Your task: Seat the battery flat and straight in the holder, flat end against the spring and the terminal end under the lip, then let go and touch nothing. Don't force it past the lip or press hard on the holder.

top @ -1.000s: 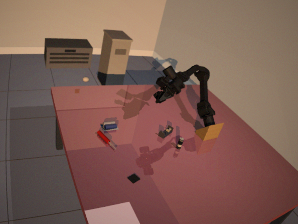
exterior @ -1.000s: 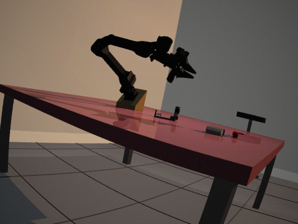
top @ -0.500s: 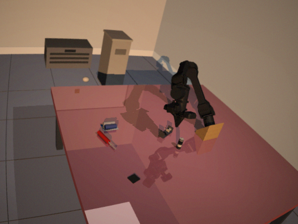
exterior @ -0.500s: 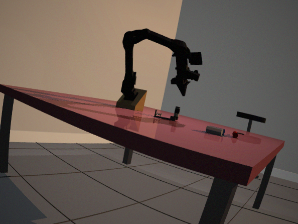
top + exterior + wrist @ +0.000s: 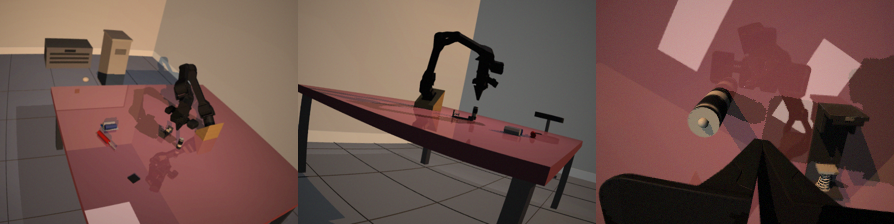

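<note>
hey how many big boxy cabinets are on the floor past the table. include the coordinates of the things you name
2, both in the top view: a low, wide cabinet [image 5: 66, 43] at left, and a tall, narrow cabinet [image 5: 116, 61] to its right. Any outside the frame can't be counted.

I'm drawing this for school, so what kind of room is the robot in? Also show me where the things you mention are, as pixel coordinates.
Maybe a workshop or robot lab. There's a robot arm [image 5: 184, 73] [image 5: 432, 60] on a table [image 5: 226, 176] [image 5: 473, 155], with a battery [image 5: 179, 143] [image 5: 475, 110] [image 5: 712, 111] and a screwdriver [image 5: 103, 137] [image 5: 533, 134] on it.
</note>
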{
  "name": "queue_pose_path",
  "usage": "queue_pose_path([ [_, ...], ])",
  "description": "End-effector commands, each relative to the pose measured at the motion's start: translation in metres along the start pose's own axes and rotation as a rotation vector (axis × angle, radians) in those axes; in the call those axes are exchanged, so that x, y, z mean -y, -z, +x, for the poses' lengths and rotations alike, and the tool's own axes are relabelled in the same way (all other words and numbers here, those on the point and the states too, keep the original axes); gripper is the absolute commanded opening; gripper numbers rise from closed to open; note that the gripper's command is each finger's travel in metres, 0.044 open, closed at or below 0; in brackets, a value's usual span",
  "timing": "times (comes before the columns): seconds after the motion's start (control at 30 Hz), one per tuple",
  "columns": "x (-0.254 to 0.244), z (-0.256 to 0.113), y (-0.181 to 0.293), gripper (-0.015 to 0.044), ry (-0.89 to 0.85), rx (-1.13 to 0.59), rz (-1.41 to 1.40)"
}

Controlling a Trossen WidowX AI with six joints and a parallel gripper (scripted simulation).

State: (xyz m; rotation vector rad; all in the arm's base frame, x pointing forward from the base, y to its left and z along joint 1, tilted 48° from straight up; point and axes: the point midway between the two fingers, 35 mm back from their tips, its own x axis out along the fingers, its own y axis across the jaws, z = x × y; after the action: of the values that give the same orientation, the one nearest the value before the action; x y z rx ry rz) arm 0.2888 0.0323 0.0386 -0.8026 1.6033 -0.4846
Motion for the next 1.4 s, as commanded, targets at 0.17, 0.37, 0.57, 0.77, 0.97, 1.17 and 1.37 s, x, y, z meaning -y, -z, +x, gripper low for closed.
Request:
queue_pose_path([
  [0.17, 0.003, 0.057, 0.007, 0.0000, 0.012, -0.017, -0.007],
  [0.37, -0.003, 0.057, 0.006, 0.0000, 0.011, -0.016, -0.007],
  [0.57, -0.013, 0.057, 0.005, 0.0000, 0.009, -0.016, -0.008],
  [0.77, -0.023, 0.057, 0.005, 0.0000, 0.008, -0.015, -0.008],
  [0.97, -0.032, 0.057, 0.005, 0.0000, 0.007, -0.015, -0.008],
  [1.17, -0.042, 0.057, 0.005, 0.0000, 0.007, -0.015, -0.008],
  [1.37, -0.052, 0.057, 0.006, 0.0000, 0.007, -0.015, -0.007],
])
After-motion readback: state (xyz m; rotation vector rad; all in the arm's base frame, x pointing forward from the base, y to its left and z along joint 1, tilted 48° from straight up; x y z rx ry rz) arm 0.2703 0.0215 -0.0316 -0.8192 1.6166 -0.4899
